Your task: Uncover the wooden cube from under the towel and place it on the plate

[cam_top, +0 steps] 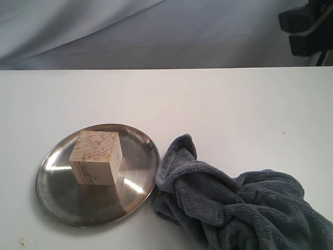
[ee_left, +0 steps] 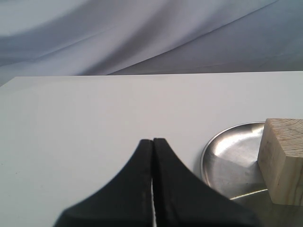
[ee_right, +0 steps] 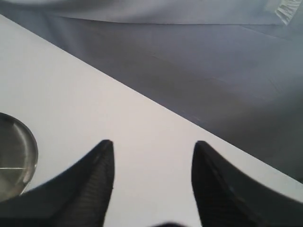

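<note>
The wooden cube (cam_top: 95, 157) stands on the steel plate (cam_top: 62, 195) at the front left of the table, uncovered. The blue-grey towel (cam_top: 239, 205) lies bunched to the right of the plate, its near fold touching the plate's rim. Only my right gripper shows in the exterior view. In the left wrist view my left gripper (ee_left: 152, 142) is shut with nothing in it, over bare table, with the plate (ee_left: 227, 161) and cube (ee_left: 283, 161) off to one side. My right gripper (ee_right: 154, 144) is open and empty above bare table, the plate's edge (ee_right: 19, 156) at the frame's side.
The table (cam_top: 223, 104) is white, with grey draped cloth (cam_top: 130, 31) behind its far edge. My right gripper is at the top right corner of the exterior view.
</note>
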